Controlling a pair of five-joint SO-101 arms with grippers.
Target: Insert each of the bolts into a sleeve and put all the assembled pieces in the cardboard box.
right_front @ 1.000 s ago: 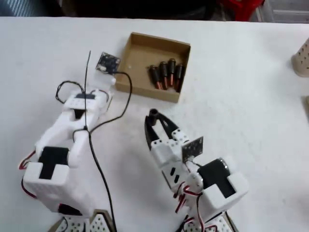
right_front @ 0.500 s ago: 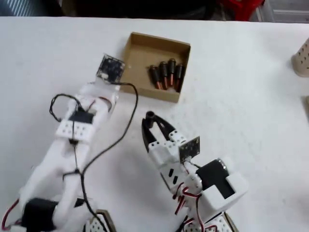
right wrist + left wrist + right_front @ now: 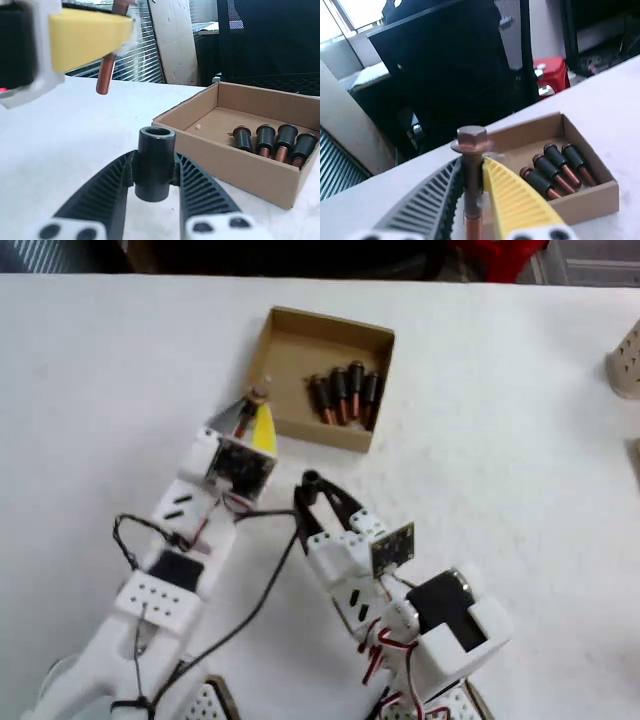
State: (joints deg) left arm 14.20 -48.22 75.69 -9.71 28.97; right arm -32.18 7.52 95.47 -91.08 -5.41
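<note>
My left gripper (image 3: 250,415) (image 3: 472,192) is shut on a copper bolt (image 3: 471,175) (image 3: 250,405), held upright with its hex head up, just beside the near left corner of the cardboard box (image 3: 290,335). The right wrist view shows that bolt (image 3: 106,75) hanging above and beyond the sleeve. My right gripper (image 3: 312,488) (image 3: 154,175) is shut on a black sleeve (image 3: 155,162) (image 3: 312,480), held upright with its open bore up, near the box's front wall. Several assembled pieces (image 3: 345,395) (image 3: 555,170) (image 3: 272,142) lie side by side inside the box.
A perforated beige object (image 3: 625,365) stands at the table's right edge. Black cable (image 3: 250,610) loops over the left arm. Bare white tabletop (image 3: 520,460) stretches right of the box and in front of it.
The left arm has drawn back and tilted its gripper up from pointing down, bringing the bolt up close to the box corner, near the sleeve. The right gripper with the sleeve shifted slightly left.
</note>
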